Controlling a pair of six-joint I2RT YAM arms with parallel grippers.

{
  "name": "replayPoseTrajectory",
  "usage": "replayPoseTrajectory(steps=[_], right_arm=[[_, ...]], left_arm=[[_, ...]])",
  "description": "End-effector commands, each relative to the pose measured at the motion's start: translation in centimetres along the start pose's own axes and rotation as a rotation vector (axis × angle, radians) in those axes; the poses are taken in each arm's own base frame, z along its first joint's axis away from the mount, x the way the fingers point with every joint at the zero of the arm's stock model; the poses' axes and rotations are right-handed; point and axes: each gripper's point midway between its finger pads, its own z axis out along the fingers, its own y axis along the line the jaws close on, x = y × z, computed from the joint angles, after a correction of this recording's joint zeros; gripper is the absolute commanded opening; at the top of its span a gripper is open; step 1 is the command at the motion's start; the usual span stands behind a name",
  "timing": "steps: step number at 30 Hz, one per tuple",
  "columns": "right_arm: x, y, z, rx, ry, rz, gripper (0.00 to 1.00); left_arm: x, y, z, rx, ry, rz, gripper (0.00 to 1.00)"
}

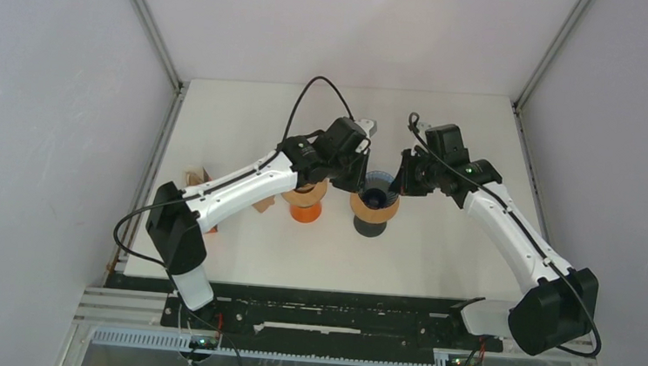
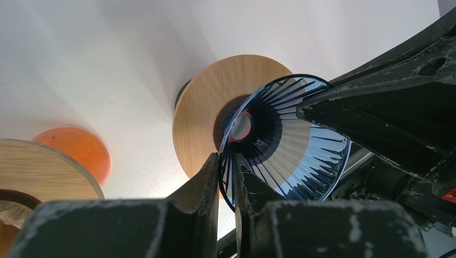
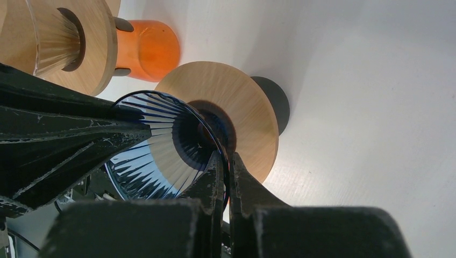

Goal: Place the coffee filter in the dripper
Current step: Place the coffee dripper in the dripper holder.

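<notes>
- Coffee filter (image 2: pixel 304 148): no paper shows inside the dripper (image 1: pixel 379 186). The pale patch there is the wooden collar and the table seen through the clear blue ribbed wall.
- The dripper sits in a wooden collar (image 2: pixel 204 113) on a dark stand (image 3: pixel 274 97) at the middle of the table (image 1: pixel 438 244). It is just right of an orange stand (image 3: pixel 148 48) that carries a second collar.
- The left gripper (image 2: pixel 227 161) is clenched on the dripper's left rim, with the blue edge pinched between its fingers. The right gripper (image 3: pixel 227 158) is clamped on the right rim in the same way.
- The step in hand, as I judge it, is setting the cone in its collar with both claws.
- Hold the rim lightly and evenly from both sides. An unbalanced sideways pull could lift the cone out of its collar or topple the stand.
- Let go one side at a time. Open the fingers fully before lifting straight up, so that a finger does not drag the cone out with it.
- The orange stand is close on the left, so any retreat of the left arm should go up first, not sideways.
</notes>
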Motion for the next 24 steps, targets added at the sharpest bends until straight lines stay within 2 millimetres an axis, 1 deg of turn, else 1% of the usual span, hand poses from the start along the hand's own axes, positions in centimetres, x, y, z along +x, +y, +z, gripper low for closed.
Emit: replayPoseTrajectory(steps=[1, 7, 14, 21, 24], right_arm=[[3.6, -2.0, 1.9, 0.089, 0.147, -0.008, 0.00], [3.9, -2.2, 2.6, 0.098, 0.169, -0.007, 0.00], [4.4, -2.6, 3.1, 0.123, 0.193, -0.013, 0.00], [2.8, -2.2, 2.9, 0.111, 0.117, -0.026, 0.00], [2.3, -2.0, 2.8, 0.107, 0.107, -0.031, 0.00]], left_arm=[[4.6, 2.0, 2.3, -0.051, 0.152, 0.021, 0.10], [5.5, 3.2, 2.7, -0.080, 0.176, 0.002, 0.09], [5.1, 3.4, 2.7, -0.093, 0.165, 0.010, 0.10], [3.2, 4.4, 2.3, -0.130, 0.121, 0.013, 0.12], [2.3, 4.4, 1.9, -0.130, 0.099, 0.015, 0.16]])
